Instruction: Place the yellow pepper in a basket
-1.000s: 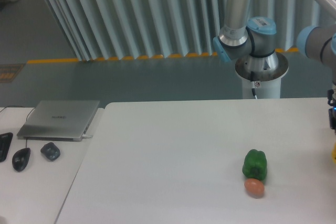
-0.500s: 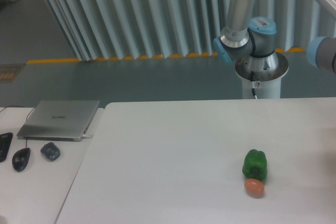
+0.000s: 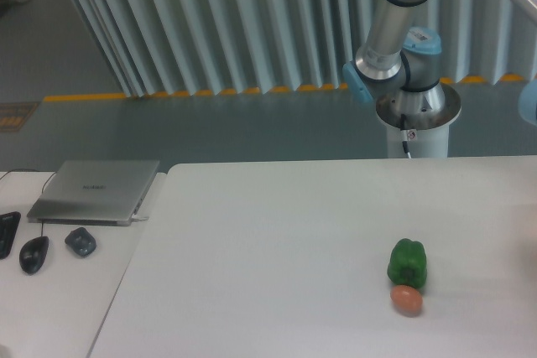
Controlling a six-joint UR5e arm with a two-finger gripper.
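Gone past the right edge of the surface [image 3: 277,232] since a second ago: hand and yellow pepper, grip state unseen, presumably carried basketward; green pepper [image 3: 408,262] unmoved.

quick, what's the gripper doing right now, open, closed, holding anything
Gripper: out of frame, so its state cannot be told. Only the arm's base and lower joints show, and no yellow pepper or basket is in view.
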